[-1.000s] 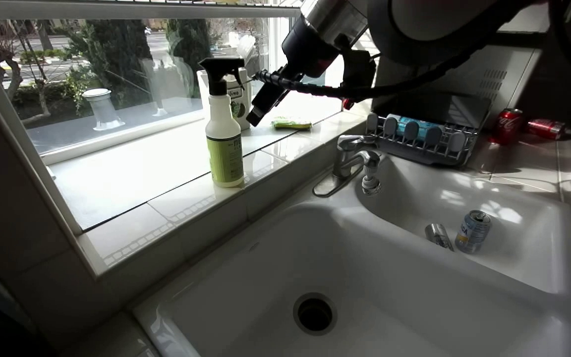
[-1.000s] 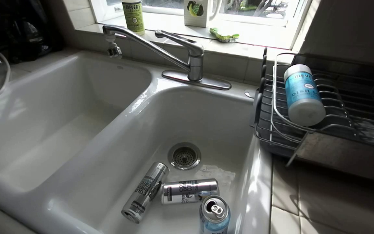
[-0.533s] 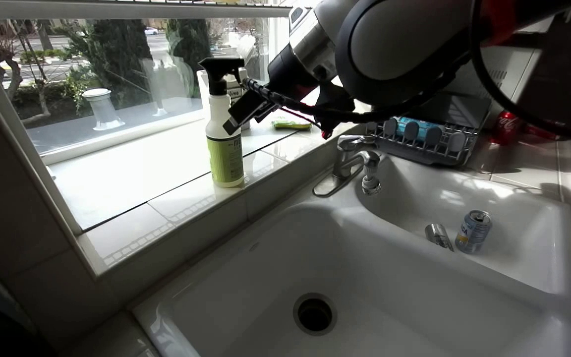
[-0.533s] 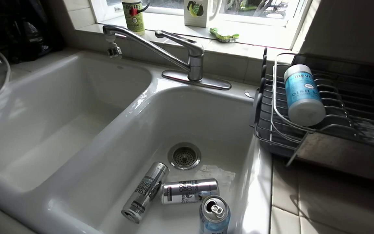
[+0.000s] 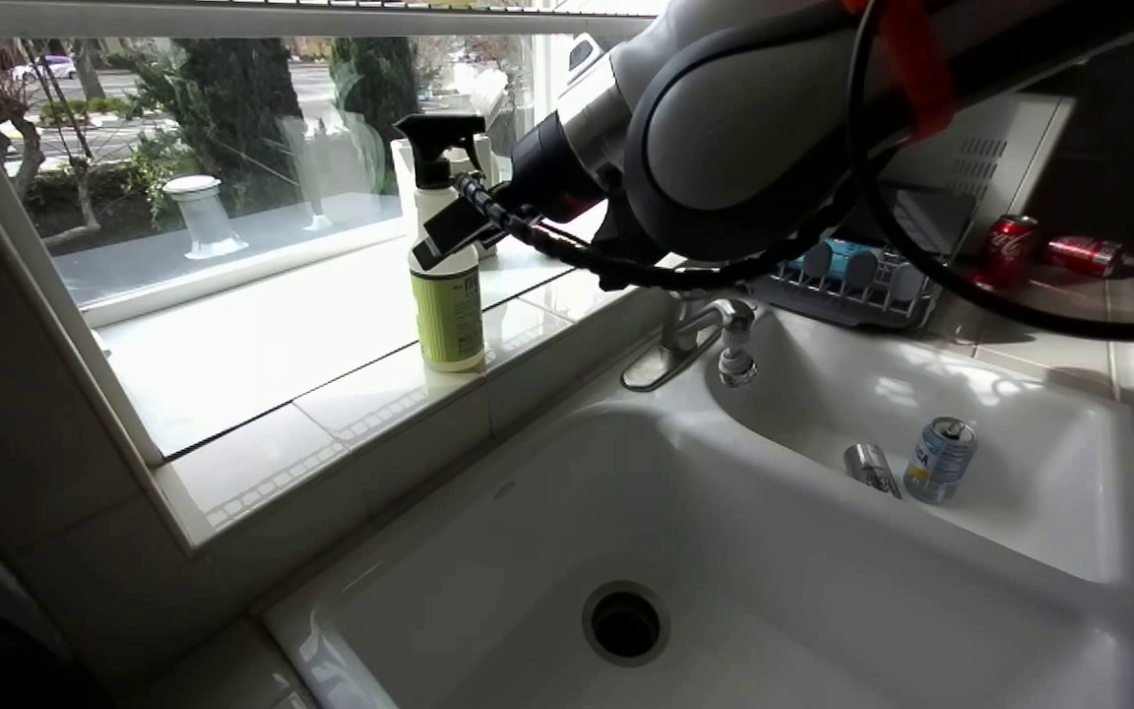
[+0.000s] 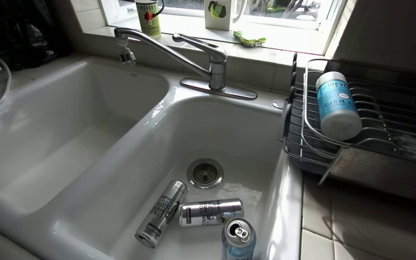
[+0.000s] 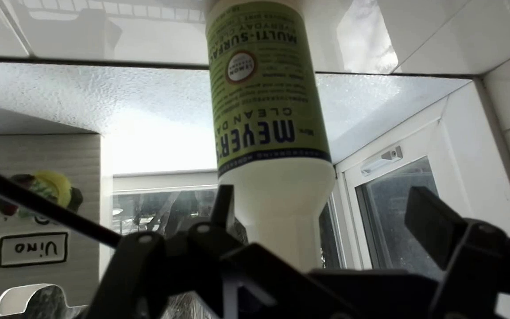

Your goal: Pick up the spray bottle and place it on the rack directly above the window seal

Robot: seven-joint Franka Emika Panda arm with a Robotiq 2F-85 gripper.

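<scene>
Claw (image 7: 326, 210) spread wide, spray bottle (image 7: 270, 119) nearer its nine-o'clock side in wrist view: could topple from lopsided closing.

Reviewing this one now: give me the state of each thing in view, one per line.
spray bottle: upright on the window ledge, not gripped
jaws: open
tap: no water running
white jug: upright on the ledge
soap bottle: lying in the dish rack
silver cans: both on their sides
blue can: upright, opened
red cans: one upright, one on its side
drain strainer: in place, uncovered
</scene>
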